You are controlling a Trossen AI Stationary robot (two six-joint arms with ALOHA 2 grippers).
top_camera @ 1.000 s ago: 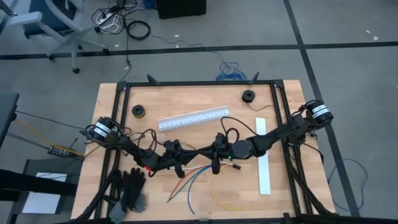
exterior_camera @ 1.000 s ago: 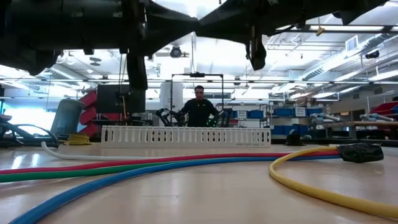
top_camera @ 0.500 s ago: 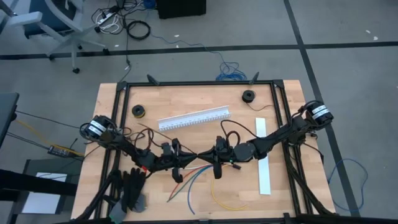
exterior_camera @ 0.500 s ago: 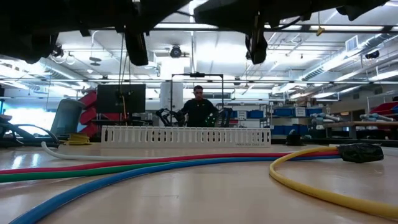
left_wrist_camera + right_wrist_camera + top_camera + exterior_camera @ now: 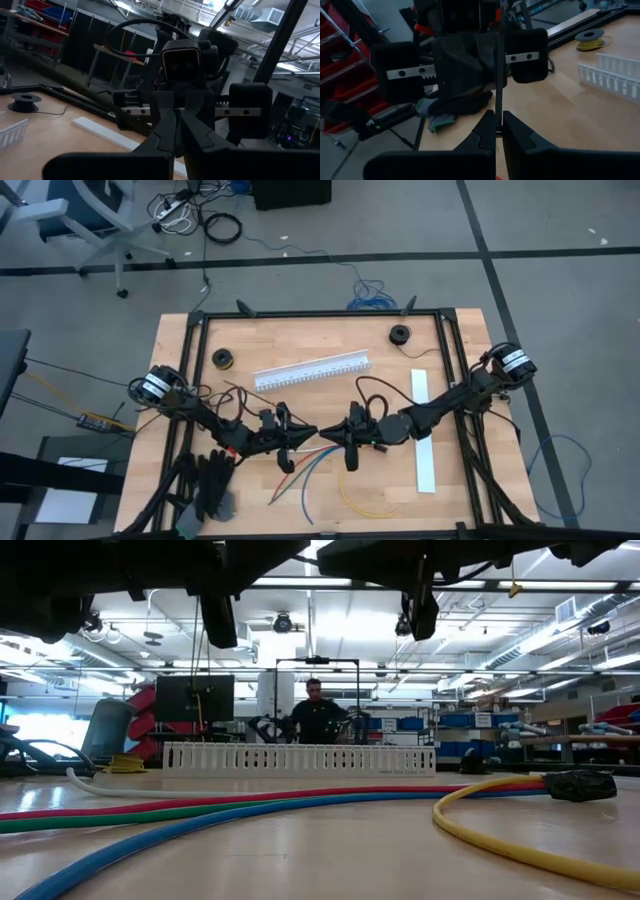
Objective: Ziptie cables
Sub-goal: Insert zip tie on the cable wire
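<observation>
Your two grippers meet nose to nose above the table's middle: the left gripper (image 5: 312, 432) pinched tight, the right gripper (image 5: 326, 435) also closed. In the right wrist view a thin dark strip runs up between its fingers (image 5: 487, 131); whether it is gripped you cannot tell.

The cables (image 5: 300, 473) lie on the wood just near of the grippers, their free ends fanned toward the near edge and their long axes slanting near-left to far-right; the yellow one (image 5: 362, 502) curls to the right.

The table (image 5: 400, 490) has bare wood near-right of the yellow one. A slotted channel (image 5: 311, 369) lies far of the grippers, a white strip (image 5: 424, 442) to the right, a black glove (image 5: 211, 483) near-left, and two spools (image 5: 222, 358) by the far edge.
</observation>
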